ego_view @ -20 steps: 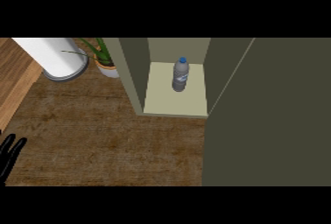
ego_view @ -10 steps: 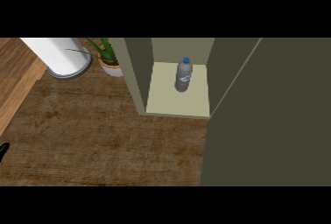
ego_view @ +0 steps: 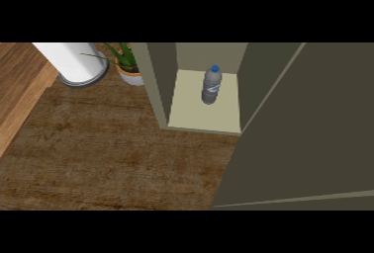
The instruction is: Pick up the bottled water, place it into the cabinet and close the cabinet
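Hands are gone from your frame now: the dark left hand that showed at the lower left edge a moment ago has slipped out, so you cannot tell whether either hand is open or closed, nor how far either lies from the bottle. The bottled water (ego_view: 211,85) stands upright on the pale shelf inside the cabinet (ego_view: 162,84), upper middle of the frame. The cabinet door (ego_view: 306,133) fills the right side, open. A potted plant (ego_view: 125,66) and white cylinder (ego_view: 76,64) sit upper left on the floor (ego_view: 110,158).
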`<state>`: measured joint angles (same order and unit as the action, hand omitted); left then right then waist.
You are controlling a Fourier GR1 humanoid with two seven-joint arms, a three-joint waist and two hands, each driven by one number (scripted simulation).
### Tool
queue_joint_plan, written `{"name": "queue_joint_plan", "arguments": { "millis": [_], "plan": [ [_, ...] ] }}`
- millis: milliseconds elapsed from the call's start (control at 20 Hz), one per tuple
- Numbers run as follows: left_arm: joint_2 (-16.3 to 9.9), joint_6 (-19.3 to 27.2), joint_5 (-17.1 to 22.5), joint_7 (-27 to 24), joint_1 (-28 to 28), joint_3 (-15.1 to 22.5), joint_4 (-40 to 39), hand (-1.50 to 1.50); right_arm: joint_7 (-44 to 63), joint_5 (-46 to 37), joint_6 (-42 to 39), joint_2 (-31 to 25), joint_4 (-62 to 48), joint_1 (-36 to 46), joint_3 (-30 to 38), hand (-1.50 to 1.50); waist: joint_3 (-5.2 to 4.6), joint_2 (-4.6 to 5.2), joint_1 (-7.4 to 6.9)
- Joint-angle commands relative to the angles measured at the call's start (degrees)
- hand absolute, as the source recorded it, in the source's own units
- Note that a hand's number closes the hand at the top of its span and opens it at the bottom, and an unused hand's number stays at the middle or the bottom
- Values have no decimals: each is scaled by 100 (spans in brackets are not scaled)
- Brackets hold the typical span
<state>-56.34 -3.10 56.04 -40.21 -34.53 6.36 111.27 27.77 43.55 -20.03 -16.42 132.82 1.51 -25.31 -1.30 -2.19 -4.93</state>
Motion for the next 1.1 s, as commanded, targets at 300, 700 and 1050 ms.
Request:
{"name": "queue_joint_plan", "arguments": {
  "millis": [300,700,1050],
  "plan": [
    [-179,-697,179,-186,-313,-441,-279,-150,989,-1340,1814,1467,-909,2391,-1025,150,31,132,-185],
    [-260,-1456,435,-376,-730,-1034,-515,-150,1257,364,2143,1635,-2333,4907,-845,150,103,223,-192],
    [103,-1819,300,-569,-1420,-1555,-551,-150,848,966,2259,1641,-3981,5471,-611,150,126,215,152]
  ]
}}
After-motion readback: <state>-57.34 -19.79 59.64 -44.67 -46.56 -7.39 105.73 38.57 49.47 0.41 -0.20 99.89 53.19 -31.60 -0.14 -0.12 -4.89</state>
